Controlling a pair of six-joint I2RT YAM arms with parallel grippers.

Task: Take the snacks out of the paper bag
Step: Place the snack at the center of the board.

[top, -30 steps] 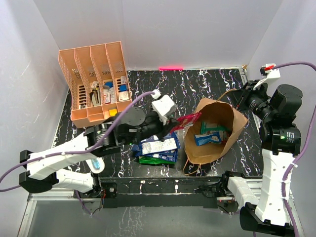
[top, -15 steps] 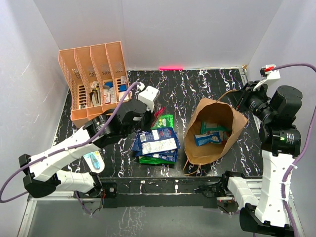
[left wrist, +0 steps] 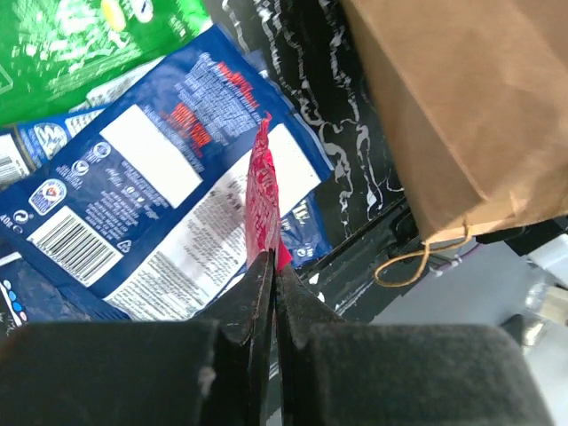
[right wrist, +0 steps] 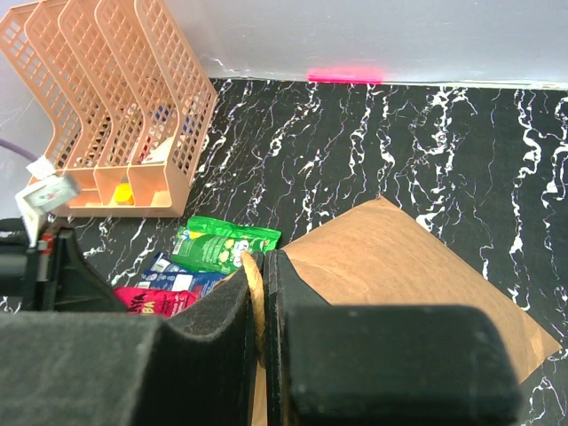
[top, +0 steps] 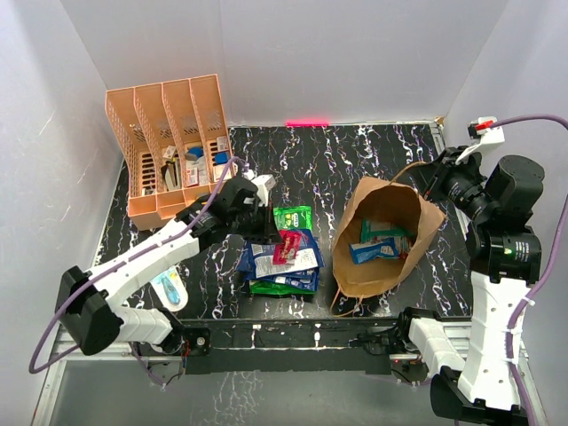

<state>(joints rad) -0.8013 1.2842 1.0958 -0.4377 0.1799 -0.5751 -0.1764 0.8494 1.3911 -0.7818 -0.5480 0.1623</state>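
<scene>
The brown paper bag [top: 383, 232] stands open at the right, with blue and green packets [top: 376, 241] still inside. My right gripper [top: 437, 183] is shut on the bag's twisted handle [right wrist: 256, 297] at its far rim. My left gripper [top: 270, 234] is shut on a red packet [top: 285, 248] and holds it by its edge just over the pile of blue packets [top: 282, 263] and a green packet [top: 292, 216] left of the bag. In the left wrist view the red packet [left wrist: 263, 191] hangs edge-on over a blue packet [left wrist: 169, 204], with the bag [left wrist: 461, 106] to the right.
A peach-orange file organiser [top: 173, 146] with small items stands at the back left. A light-blue and white oval gadget [top: 170, 288] lies near the left front edge. A pink mark [top: 306, 122] sits at the back wall. White walls close in on three sides.
My left gripper has carried the red packet from the bag's mouth leftward and down over the packet pile. The right gripper has kept hold of the handle without moving.
</scene>
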